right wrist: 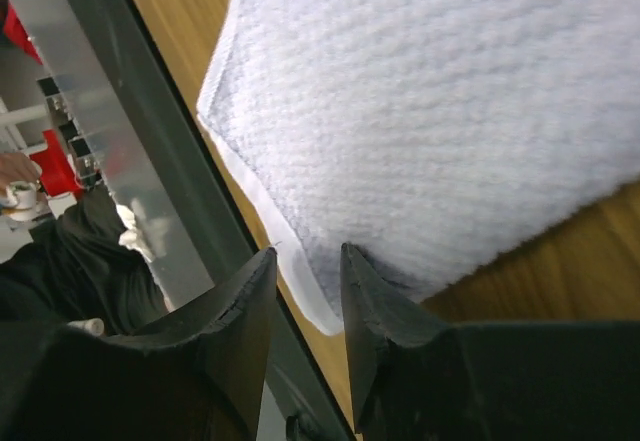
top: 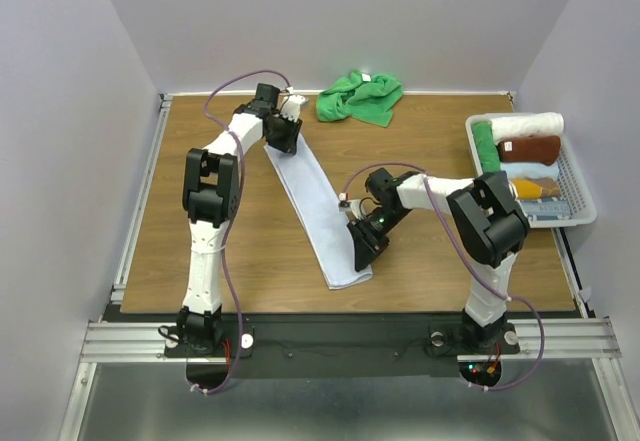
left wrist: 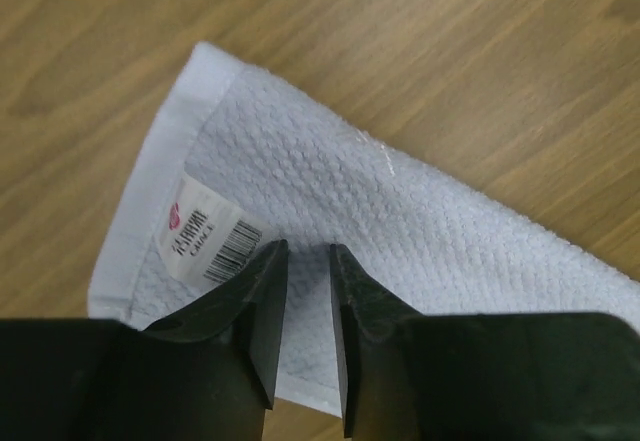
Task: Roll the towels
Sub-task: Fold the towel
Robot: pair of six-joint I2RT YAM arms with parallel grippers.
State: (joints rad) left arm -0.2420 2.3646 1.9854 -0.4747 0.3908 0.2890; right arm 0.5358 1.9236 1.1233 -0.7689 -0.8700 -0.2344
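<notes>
The left claw [left wrist: 305,251] is seen with its jaws parted by a narrow slit and nothing caught between them. It is poised over the far end of the pale towel [left wrist: 400,221], just beside the barcode label [left wrist: 212,233] near that corner. The right claw [right wrist: 307,256] is likewise held slightly apart and empty, and is set at the near corner of the same towel, by its hem. This towel is laid flat as a long strip, aslant from the far left part of the worktop [top: 430,266] towards the middle of its near edge. The green towel [top: 360,98] is found crumpled at the far edge, well apart. A basket [top: 575,176] of rolled towels is placed at the right edge.
</notes>
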